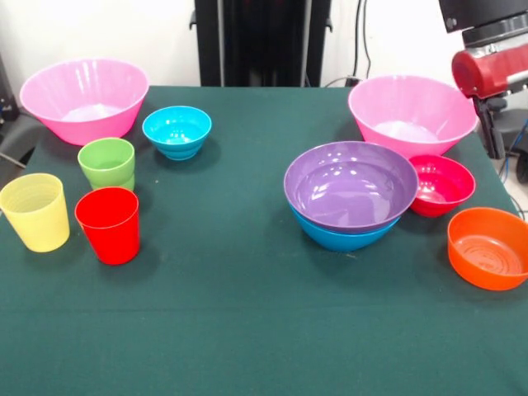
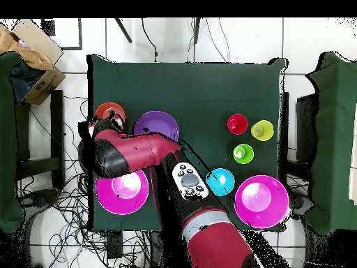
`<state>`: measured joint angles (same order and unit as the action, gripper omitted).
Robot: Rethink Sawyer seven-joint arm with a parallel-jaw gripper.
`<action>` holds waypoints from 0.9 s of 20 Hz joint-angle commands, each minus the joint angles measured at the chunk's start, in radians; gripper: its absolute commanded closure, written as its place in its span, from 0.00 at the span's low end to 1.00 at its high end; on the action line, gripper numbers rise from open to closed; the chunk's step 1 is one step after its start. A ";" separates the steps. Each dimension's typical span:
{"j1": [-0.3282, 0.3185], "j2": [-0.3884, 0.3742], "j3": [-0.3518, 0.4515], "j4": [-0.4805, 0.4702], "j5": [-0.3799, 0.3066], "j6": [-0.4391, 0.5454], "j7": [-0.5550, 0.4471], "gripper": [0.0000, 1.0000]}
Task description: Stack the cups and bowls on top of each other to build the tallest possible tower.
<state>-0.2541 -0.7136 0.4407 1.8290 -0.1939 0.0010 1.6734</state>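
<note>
A purple bowl [image 1: 351, 183] sits nested in a blue bowl [image 1: 342, 235] right of the table's middle, a low tower of two. Around it stand a large pink bowl [image 1: 411, 114], a crimson bowl [image 1: 443, 183] and an orange bowl [image 1: 488, 247]. On the left are a second large pink bowl [image 1: 82, 99], a cyan bowl [image 1: 176, 130], and the green cup [image 1: 107, 163], yellow cup [image 1: 35, 211] and red cup [image 1: 108, 224]. The red arm [image 2: 132, 153] reaches over the pink bowl [image 2: 122, 192]. Its gripper [image 1: 493, 128] hangs dark beside the orange bowl, at the table's edge.
Other tables flank the table on both sides in the overhead view, and a cardboard box [image 2: 31, 59] lies beside one. Cables [image 2: 70, 209] trail on the floor near the robot's base. The green cloth [image 1: 247, 313] covers the whole table.
</note>
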 commanded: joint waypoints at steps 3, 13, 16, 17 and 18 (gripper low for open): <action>0.046 0.118 -0.011 -0.078 -0.098 -0.028 0.047 0.00; 0.106 0.317 -0.103 -0.286 -0.125 0.076 -0.025 0.00; 0.078 0.323 -0.079 -0.287 -0.157 0.064 -0.037 0.00; 0.063 0.326 -0.066 -0.290 -0.167 0.070 -0.044 0.00; 0.061 0.327 -0.063 -0.294 -0.171 0.075 -0.044 0.00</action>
<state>-0.1575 -0.4603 0.3835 1.6305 -0.2617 0.0010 1.6734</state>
